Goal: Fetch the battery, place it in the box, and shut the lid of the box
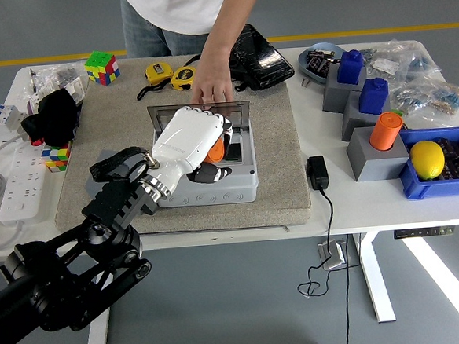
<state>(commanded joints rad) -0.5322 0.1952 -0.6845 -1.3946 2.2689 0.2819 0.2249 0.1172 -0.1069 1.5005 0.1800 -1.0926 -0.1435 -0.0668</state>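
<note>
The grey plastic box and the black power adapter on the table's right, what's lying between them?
In the head view, only bare beige mat and a strip of white table separate the grey plastic box from the black power adapter.
</note>
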